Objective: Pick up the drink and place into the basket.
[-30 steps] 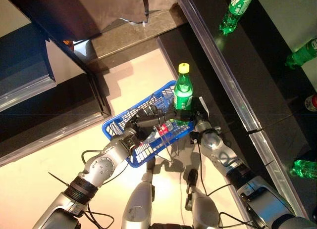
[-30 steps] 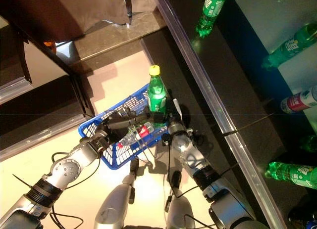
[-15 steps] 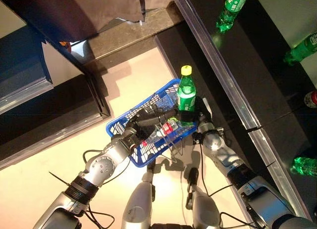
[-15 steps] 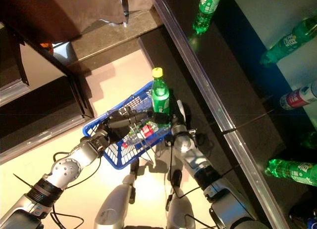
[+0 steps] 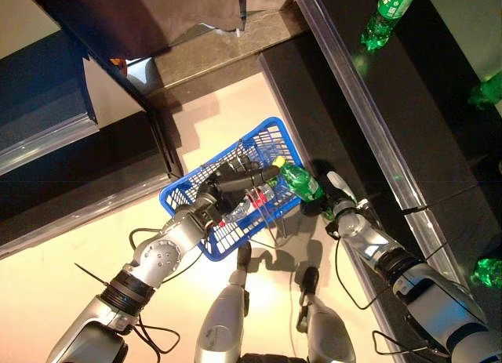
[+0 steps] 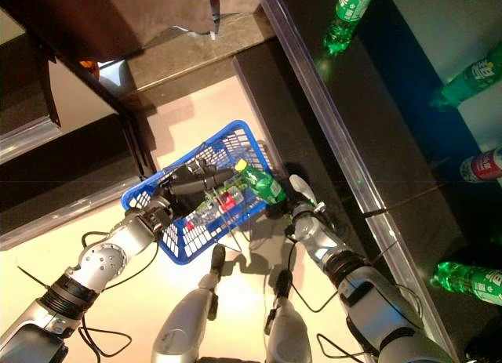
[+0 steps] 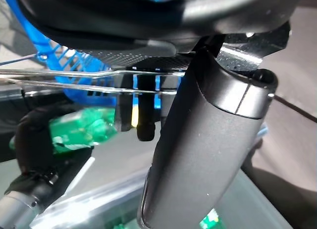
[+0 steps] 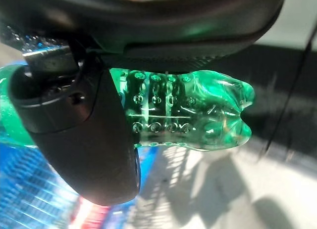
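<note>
My right hand (image 5: 332, 197) is shut on a green bottle with a yellow cap (image 5: 299, 180). The bottle is tipped over, its cap end pointing into the blue basket (image 5: 182, 197) over the right rim. In the right wrist view the thumb (image 8: 79, 130) lies across the bottle's middle. My left hand (image 5: 227, 184) is shut on the basket's thin wire handles (image 7: 74, 76) and holds the blue basket raised in front. A clear bottle with a red label (image 5: 255, 198) lies inside the basket.
A dark shelf with a metal front edge (image 5: 369, 136) runs along the right, with green bottles (image 5: 388, 10) on it. A red-labelled drink (image 6: 482, 165) and another green bottle (image 6: 467, 278) lie further right. Dark furniture (image 5: 94, 183) stands at the left.
The green bottle has gone from upright beside the basket to tipped over, its cap now pointing into the basket. The right hand turned and dropped lower. The camera shifted a little.
</note>
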Available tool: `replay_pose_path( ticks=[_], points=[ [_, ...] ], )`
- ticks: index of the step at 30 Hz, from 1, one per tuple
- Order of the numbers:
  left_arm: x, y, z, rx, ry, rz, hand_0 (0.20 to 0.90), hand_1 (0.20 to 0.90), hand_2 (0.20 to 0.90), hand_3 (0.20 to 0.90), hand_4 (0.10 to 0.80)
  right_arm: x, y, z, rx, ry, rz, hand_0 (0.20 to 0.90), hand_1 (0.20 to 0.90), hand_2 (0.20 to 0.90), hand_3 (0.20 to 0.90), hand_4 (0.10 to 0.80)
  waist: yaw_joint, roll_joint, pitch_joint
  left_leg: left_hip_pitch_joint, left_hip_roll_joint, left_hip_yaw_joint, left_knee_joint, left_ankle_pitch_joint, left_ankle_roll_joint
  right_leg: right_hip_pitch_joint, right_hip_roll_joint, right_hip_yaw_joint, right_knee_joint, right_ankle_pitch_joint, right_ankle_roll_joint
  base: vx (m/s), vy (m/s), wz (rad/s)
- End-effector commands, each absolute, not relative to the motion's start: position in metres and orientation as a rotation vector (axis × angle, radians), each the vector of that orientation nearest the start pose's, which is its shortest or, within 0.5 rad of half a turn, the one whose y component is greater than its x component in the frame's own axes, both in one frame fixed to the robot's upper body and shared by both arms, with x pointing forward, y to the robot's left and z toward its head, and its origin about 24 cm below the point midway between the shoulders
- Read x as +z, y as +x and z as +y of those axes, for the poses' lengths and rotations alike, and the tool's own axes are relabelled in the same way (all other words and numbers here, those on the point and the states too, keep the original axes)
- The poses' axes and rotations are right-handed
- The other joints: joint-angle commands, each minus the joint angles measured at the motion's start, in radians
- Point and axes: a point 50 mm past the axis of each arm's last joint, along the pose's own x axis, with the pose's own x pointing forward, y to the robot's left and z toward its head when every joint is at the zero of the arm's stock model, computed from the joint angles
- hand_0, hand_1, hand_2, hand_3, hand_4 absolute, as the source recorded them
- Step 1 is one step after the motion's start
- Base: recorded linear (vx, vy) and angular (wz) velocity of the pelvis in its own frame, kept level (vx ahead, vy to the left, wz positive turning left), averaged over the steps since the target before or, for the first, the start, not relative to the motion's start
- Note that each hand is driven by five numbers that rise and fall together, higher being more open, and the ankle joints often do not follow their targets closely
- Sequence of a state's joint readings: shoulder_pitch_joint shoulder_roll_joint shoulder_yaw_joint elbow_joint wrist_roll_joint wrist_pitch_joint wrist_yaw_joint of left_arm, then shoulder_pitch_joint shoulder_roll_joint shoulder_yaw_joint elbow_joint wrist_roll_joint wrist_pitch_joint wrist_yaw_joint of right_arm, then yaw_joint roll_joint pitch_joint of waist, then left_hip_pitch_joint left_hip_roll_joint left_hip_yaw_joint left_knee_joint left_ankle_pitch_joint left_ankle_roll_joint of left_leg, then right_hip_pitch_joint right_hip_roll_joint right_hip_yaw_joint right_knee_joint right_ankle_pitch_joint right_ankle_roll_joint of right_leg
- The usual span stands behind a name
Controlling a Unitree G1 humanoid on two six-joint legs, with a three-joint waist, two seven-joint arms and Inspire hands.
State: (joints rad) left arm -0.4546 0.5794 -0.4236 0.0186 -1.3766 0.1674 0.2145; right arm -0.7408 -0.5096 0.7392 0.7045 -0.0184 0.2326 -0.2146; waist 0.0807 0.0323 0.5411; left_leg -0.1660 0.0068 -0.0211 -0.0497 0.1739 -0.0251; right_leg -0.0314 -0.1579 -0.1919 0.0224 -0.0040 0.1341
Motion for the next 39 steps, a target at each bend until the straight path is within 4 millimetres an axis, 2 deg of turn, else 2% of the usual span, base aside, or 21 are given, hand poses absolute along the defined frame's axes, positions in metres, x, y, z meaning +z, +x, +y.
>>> replay_pose_path(
  ticks=[1, 3, 8, 13, 14, 20, 23, 30, 39],
  points=[
    [0.274, 0.274, 0.077, -0.97, -0.777, -0.387, 0.3, 0.3, 0.3, 0.2, 0.1, 0.162, 0.395, -0.161, 0.002, -1.242, -0.148, 0.3, 0.3, 0.3, 0.2, 0.1, 0.003, 0.013, -0.086, -0.029, -0.048, 0.028, 0.193, -0.143, 0.021, -0.129, 0.004, 0.008, 0.137, 0.035, -0.084, -0.009, -0.01, 0.04],
    [0.273, 0.274, 0.075, -0.972, -0.777, -0.377, 0.3, 0.3, 0.3, 0.2, 0.1, 0.176, 0.398, -0.156, 0.002, -1.334, -0.187, 0.3, 0.3, 0.3, 0.2, 0.1, 0.005, 0.012, -0.083, -0.031, -0.048, 0.029, 0.195, -0.143, 0.022, -0.133, 0.004, 0.012, 0.14, 0.037, -0.083, 0.0, 0.0, 0.0],
    [0.273, 0.273, 0.07, -0.982, -0.772, -0.354, 0.3, 0.3, 0.3, 0.2, 0.1, 0.192, 0.399, -0.14, 0.055, -1.469, -0.246, 0.3, 0.3, 0.3, 0.2, 0.1, 0.01, 0.009, -0.082, -0.033, -0.05, 0.027, 0.192, -0.142, 0.023, -0.135, 0.004, 0.018, 0.135, 0.04, -0.079, -0.002, -0.002, 0.01],
    [0.269, 0.275, 0.059, -0.98, -0.758, -0.292, 0.3, 0.3, 0.3, 0.2, 0.1, 0.212, 0.399, -0.108, 0.163, -1.591, -0.284, 0.3, 0.3, 0.3, 0.2, 0.1, 0.017, 0.006, -0.079, -0.038, -0.054, 0.025, 0.198, -0.142, 0.023, -0.14, 0.002, 0.023, 0.136, 0.042, -0.077, -0.005, -0.005, 0.02],
    [0.268, 0.275, 0.055, -0.978, -0.759, -0.273, 0.3, 0.3, 0.3, 0.2, 0.1, 0.219, 0.399, -0.095, 0.19, -1.629, -0.296, 0.3, 0.3, 0.3, 0.2, 0.1, 0.02, 0.006, -0.079, -0.038, -0.054, 0.024, 0.201, -0.142, 0.022, -0.14, 0.002, 0.024, 0.136, 0.043, -0.077, 0.0, 0.0, 0.0],
    [0.265, 0.276, 0.043, -0.992, -0.778, -0.225, 0.3, 0.3, 0.3, 0.2, 0.1, 0.231, 0.393, -0.06, 0.295, -1.709, -0.334, 0.3, 0.3, 0.3, 0.2, 0.1, 0.028, 0.007, -0.085, -0.035, -0.059, 0.018, 0.205, -0.144, 0.019, -0.13, 0.001, 0.024, 0.134, 0.04, -0.077, 0.031, 0.012, 0.01],
    [0.266, 0.274, 0.036, -0.999, -0.782, -0.223, 0.3, 0.3, 0.3, 0.2, 0.1, 0.227, 0.39, -0.045, 0.369, -1.729, -0.303, 0.3, 0.3, 0.3, 0.2, 0.1, 0.032, 0.008, -0.087, -0.036, -0.061, 0.015, 0.208, -0.145, 0.019, -0.13, -0.001, 0.025, 0.136, 0.038, -0.076, 0.034, 0.019, 0.03],
    [0.275, 0.268, 0.023, -1.038, -0.819, -0.237, 0.3, 0.3, 0.3, 0.2, 0.1, 0.195, 0.391, -0.023, 0.504, -1.738, -0.21, 0.3, 0.3, 0.3, 0.2, 0.1, 0.041, 0.018, -0.083, -0.042, -0.062, 0.021, 0.213, -0.15, 0.019, -0.132, -0.005, 0.026, 0.138, 0.038, -0.076, 0.014, 0.018, 0.01],
    [0.278, 0.265, 0.005, -1.104, -0.866, -0.25, 0.3, 0.3, 0.3, 0.2, 0.1, 0.154, 0.392, -0.014, 0.634, -1.664, -0.079, 0.3, 0.3, 0.3, 0.2, 0.1, 0.051, 0.045, -0.066, -0.072, -0.076, 0.003, 0.231, -0.146, 0.021, -0.156, -0.016, 0.022, 0.155, 0.04, -0.075, -0.001, 0.013, 0.01]
  ],
)
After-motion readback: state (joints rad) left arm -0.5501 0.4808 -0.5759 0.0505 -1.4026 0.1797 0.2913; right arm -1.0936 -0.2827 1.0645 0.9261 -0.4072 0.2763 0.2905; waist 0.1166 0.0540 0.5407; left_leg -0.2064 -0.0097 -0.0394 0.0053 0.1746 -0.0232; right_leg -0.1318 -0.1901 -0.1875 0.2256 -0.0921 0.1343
